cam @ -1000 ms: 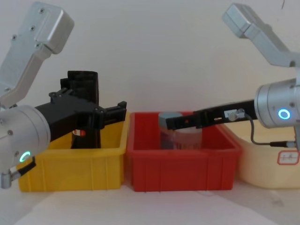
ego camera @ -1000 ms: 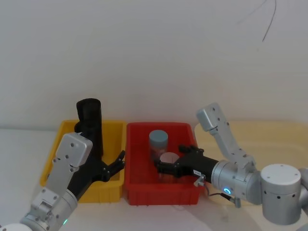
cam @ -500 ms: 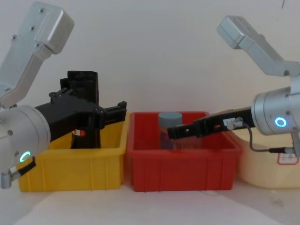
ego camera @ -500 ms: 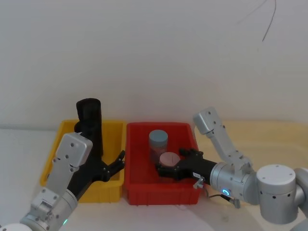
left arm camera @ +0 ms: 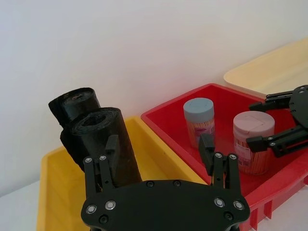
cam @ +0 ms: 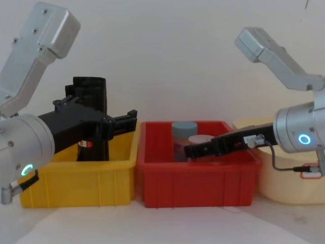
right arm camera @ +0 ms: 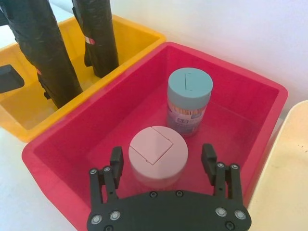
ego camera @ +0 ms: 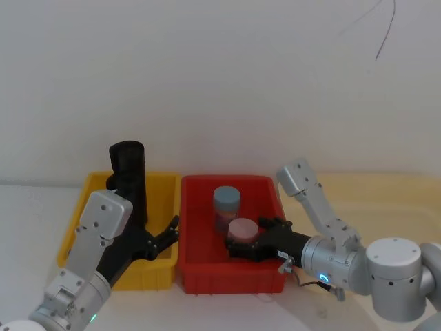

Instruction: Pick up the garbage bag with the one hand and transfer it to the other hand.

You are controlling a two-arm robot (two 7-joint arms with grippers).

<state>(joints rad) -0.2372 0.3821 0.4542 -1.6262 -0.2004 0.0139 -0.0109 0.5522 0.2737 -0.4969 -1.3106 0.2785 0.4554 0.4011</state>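
The garbage bag's (ego camera: 129, 172) lower end is hidden behind the left pincer (ego camera: 172, 236) inside the yellow bin (ego camera: 86, 189)

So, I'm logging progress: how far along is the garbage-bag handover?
Nothing is done yet: the glossy black plastic garbage bag roll stands in the yellow bin. In hand: the left end effector hangs open beside it; the right end effector is open around a pink-lidded jar in the red bin. Left: grasp, lift, handover.

Red bin (right arm camera: 231, 77): pink-lidded jar (right arm camera: 155, 161) between right gripper (right arm camera: 162, 152) prongs (gaps either side), blue-lidded jar (right arm camera: 189, 96) just beyond; yellow bin (right arm camera: 143, 32) leftward.
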